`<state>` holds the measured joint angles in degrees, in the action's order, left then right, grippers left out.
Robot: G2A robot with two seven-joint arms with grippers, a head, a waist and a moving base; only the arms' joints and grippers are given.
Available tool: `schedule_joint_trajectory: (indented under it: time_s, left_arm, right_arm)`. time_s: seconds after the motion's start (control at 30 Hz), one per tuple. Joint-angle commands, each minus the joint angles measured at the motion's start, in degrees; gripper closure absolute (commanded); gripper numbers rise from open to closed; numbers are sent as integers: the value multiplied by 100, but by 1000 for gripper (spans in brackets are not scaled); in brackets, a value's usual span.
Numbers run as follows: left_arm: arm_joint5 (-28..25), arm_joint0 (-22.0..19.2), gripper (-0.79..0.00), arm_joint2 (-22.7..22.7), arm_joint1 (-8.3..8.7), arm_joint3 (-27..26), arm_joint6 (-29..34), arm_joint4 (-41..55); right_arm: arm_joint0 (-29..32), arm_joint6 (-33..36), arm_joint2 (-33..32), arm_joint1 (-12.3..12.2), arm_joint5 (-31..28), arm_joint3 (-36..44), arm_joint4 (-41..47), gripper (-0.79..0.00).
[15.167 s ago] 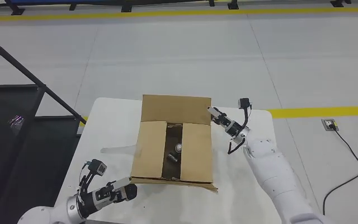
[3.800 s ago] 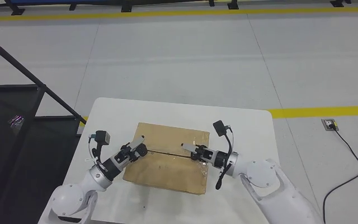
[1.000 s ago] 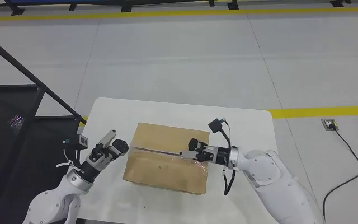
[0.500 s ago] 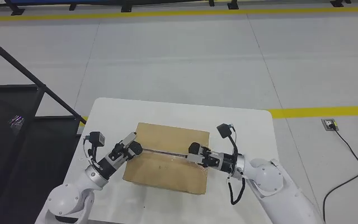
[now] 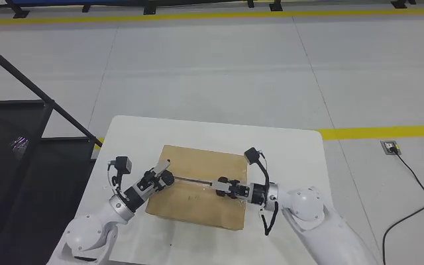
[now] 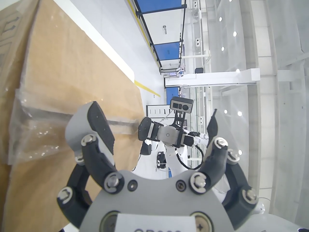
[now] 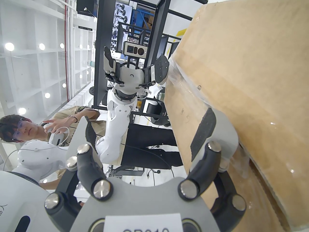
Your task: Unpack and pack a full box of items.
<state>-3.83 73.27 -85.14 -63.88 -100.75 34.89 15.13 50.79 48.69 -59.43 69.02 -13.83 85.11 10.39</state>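
Two tools meet over the closed cardboard box (image 5: 205,162), one toward each end of its taped centre seam. Nearest, on the robot's left, the left tool (image 5: 163,177) has its jaws wide apart and holds nothing. One finger pad (image 6: 100,126) lies on the clear tape (image 5: 192,179) at the seam's left end. A little earlier this arm was off to the side, away from the box; it has come back. On the robot's right, the right tool (image 5: 221,187) is also spread open and empty, with one pad against the box top beside the tape. It has slid a little toward the middle. The box sits mid-counter with its flaps flat. Fifteen seconds ago they stood open, with items visible inside. Packing therefore looks finished, and the robot seems to be pressing the seal down. Beyond the box lies the white counter (image 5: 285,149).
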Motion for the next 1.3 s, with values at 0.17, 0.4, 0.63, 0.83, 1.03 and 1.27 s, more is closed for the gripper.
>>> schedule_joint_trajectory:
  time_s: [0.17, 0.4, 0.63, 0.83, 1.03, 1.27]
  left_arm:
    - [21, -104, -785, 103, -2, 89, 73, -34]
    - [12, -166, -785, 185, -5, 165, 111, -62]
    - [-342, 116, -785, -248, 8, -67, -199, 348]
    - [-385, 612, -785, -989, 15, 6, -1110, 640]
    - [-249, 557, -785, -953, 0, 541, -1284, 601]
    - [-193, 342, -785, -586, -23, 801, -853, 572]
  right_arm:
    - [-91, -384, 135, 54, 138, -84, -225, -785]
    - [-166, -642, 300, 113, 804, -38, -375, -785]
    - [-284, -805, 378, 170, 1076, -50, -403, -785]
    - [-334, -723, 399, 193, 1118, -71, -400, -785]
    - [-433, -696, 486, 242, 1094, -143, -365, -785]
    - [-561, -752, 608, 316, 1075, -258, -310, -785]
